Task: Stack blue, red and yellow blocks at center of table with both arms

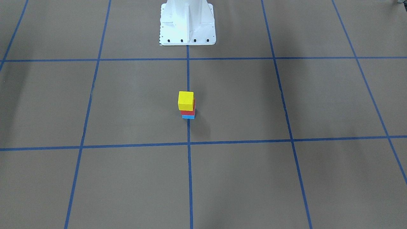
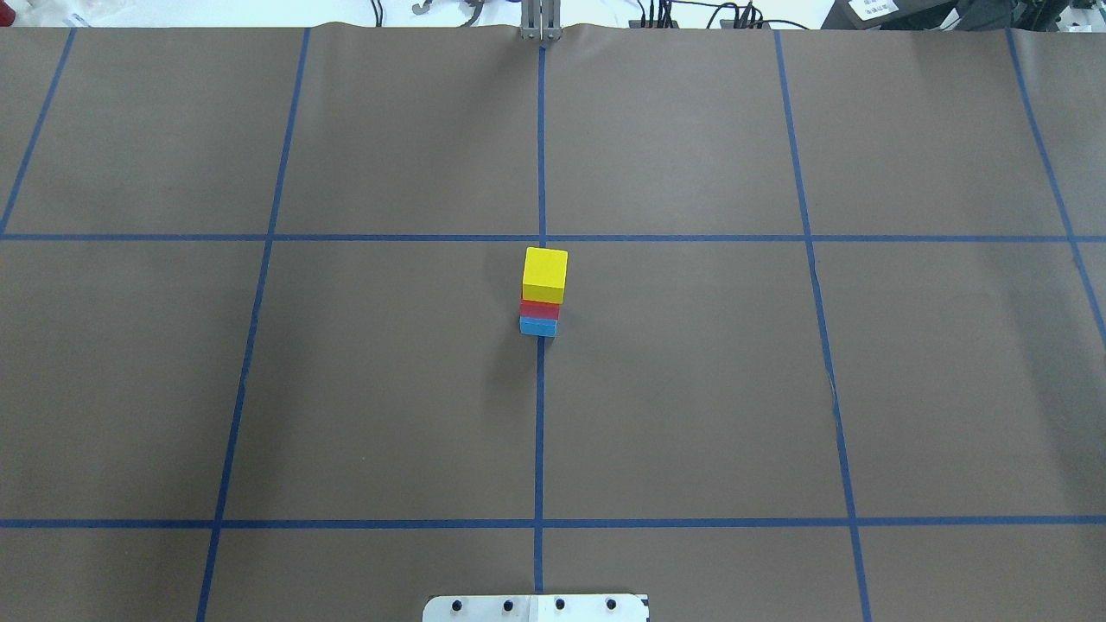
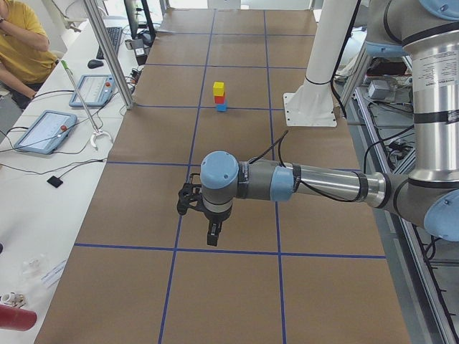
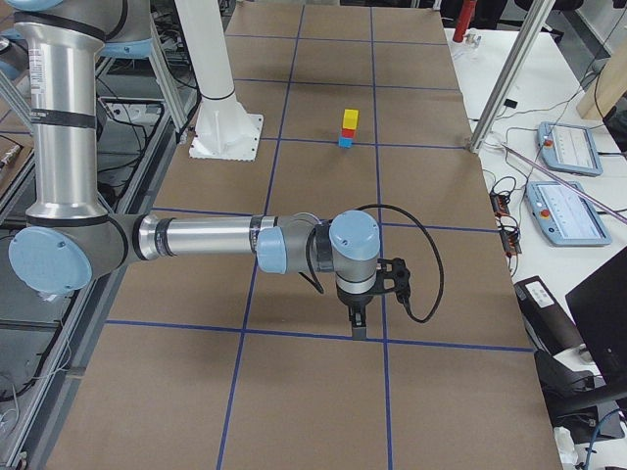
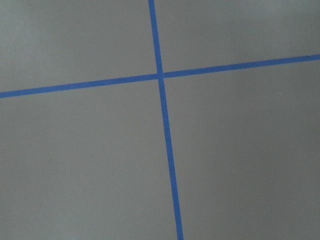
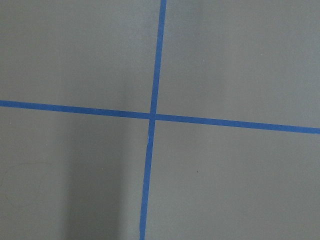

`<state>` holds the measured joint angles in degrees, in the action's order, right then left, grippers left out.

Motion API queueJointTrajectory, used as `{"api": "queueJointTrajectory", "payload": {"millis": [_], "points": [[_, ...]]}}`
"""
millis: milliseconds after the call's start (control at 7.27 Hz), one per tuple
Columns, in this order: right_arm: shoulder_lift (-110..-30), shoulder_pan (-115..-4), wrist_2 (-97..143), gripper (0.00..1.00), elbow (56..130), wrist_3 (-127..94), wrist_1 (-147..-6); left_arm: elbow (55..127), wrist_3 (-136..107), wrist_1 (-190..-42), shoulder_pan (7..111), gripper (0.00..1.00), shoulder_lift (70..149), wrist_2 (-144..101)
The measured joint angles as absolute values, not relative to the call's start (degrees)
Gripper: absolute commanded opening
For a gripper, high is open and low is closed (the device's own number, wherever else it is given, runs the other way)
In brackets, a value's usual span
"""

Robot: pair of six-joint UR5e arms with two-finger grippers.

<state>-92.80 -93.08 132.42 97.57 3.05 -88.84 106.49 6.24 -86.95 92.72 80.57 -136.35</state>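
My left tool hangs over the table, well out from the white pedestal toward my left end. My right tool hangs likewise toward the other end. Each shows only from the side, so I cannot tell how wide either stands, though neither seems to carry anything. Farther off, near the pedestal's front on the centre tape line, the blue block sits on the table, with the red block on it and the yellow block on top. I judge the stacking finished.
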Motion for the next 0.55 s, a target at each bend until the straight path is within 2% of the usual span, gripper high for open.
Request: {"api": "queueJointTrajectory", "payload": {"millis": [550], "points": [[-92.40, -93.08, 132.37, 1.00, 97.64, 3.04, -88.78, 106.69, 6.21, -87.00, 92.72, 1.00, 80.14, -136.25]]}}
